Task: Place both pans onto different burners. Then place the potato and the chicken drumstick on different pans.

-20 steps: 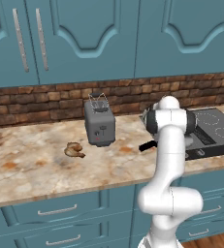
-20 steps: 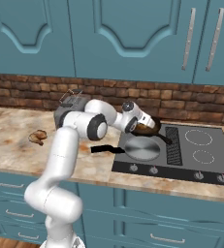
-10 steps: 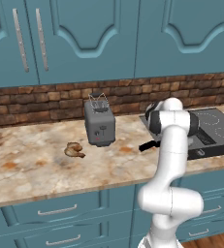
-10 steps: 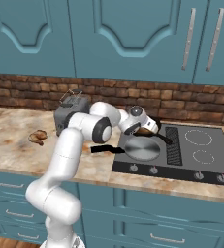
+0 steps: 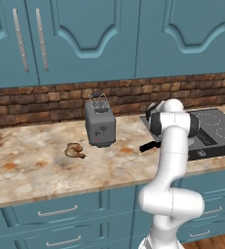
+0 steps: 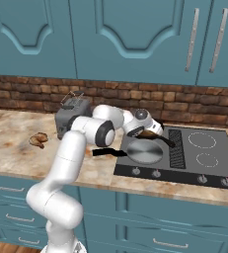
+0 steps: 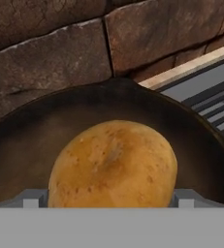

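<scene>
Gripper (image 6: 146, 129) hangs over the far left corner of the cooktop (image 6: 209, 165), its fingers spread wide with nothing clamped between them; in the hand view the potato (image 7: 113, 164) lies between them on the floor of the dark brown pan (image 7: 31, 140), close to the brick wall (image 7: 50, 53). Since a second ago the wrist has dropped a little and drawn nearer the wall (the fingers' spread is unchanged). The brown pan (image 6: 147, 133) sits on the far left burner, and the silver pan (image 6: 144, 153) sits on the near left burner, its black handle pointing left over the counter. Neither pan has shifted. Far to the left, the chicken drumstick (image 5: 74, 151) lies on the counter (image 5: 36, 170), just left of the toaster (image 5: 100, 123), where it was before.
</scene>
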Robot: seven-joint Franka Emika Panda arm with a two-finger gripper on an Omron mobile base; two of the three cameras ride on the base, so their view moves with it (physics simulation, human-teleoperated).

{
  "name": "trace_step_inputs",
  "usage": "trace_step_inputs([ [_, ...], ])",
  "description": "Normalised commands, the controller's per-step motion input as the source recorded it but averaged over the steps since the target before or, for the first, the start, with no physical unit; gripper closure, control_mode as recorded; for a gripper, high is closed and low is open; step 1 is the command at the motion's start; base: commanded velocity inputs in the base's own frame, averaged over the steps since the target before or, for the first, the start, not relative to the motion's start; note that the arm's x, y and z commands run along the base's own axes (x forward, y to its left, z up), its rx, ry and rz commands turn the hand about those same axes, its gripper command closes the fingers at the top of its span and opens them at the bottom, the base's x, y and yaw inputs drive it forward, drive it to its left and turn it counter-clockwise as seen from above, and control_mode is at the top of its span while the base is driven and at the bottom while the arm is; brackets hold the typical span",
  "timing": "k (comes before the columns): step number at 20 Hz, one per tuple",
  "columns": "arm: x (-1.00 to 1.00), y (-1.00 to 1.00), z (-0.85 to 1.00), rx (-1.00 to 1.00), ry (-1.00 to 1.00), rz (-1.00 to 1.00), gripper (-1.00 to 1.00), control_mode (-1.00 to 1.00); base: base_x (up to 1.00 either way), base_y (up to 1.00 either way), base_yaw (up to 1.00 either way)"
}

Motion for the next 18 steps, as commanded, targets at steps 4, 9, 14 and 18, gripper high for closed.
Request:
trace_step_inputs([
  [4, 0.04, 0.0, 0.01, 0.0, 0.0, 0.0, -1.0, -1.0, 0.0, 0.0, 0.0],
  [9, 0.0, 0.0, 0.28, 0.0, -0.02, 0.0, -1.0, -1.0, 0.0, 0.0, 0.0],
  [14, 0.0, 0.0, 0.07, 0.0, 0.0, 0.03, -1.0, -1.0, 0.0, 0.0, 0.0],
  [18, 0.0, 0.0, -0.01, 0.0, 0.0, 0.26, -1.0, -1.0, 0.0, 0.0, 0.0],
])
